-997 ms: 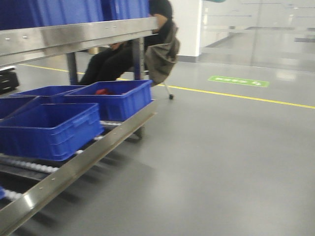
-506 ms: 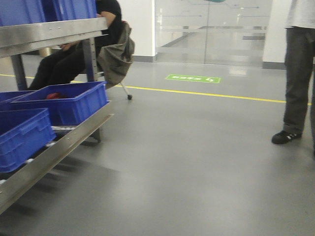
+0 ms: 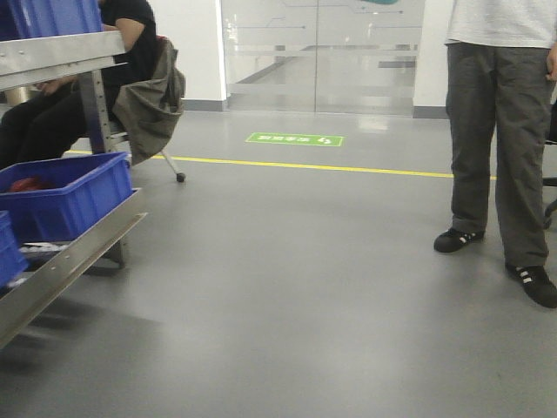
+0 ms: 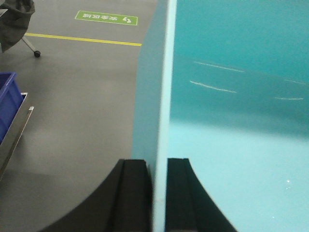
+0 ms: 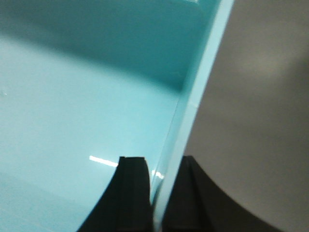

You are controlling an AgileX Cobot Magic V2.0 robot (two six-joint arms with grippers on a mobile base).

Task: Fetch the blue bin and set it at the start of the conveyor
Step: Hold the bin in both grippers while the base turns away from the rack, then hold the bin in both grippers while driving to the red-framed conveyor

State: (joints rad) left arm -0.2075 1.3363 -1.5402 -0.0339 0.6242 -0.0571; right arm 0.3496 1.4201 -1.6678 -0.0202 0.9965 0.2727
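Pinching a side wall each, the left claw (image 4: 156,166) and the right claw (image 5: 159,165) are both clamped on the blue bin (image 4: 231,145). One black finger sits inside the tub and one outside, and the thin rim stands up between them. The bin hangs between the two arms above the floor (image 3: 287,287), off to the right of the steel roller rack (image 3: 70,252) and clear of it.

The tub looks empty, so I judge it light. The plastic is smooth and glossy, with a few pale scuffs on the inner wall, and would slip easily under a weak squeeze. The walls are thin and will likely flex if the arms pull apart or press together. Opposite walls near the rim, as held now, look like the right place to take it, with equal pressure from both sides.

The bin's mouth faces up and its base looks level. The gripped left wall runs straight ahead, away from the wrist. Neither wrist view shows a full edge, so I cannot tell whether the long axis runs forward or across.

Farther out, a dark blue bin (image 3: 70,196) rests on the rack and a seated person (image 3: 43,113) is behind it. A yellow line (image 3: 305,165) and a green floor sign (image 3: 294,138) lie beyond the rack, and a standing person (image 3: 500,131) is well to its right. No conveyor is in view.
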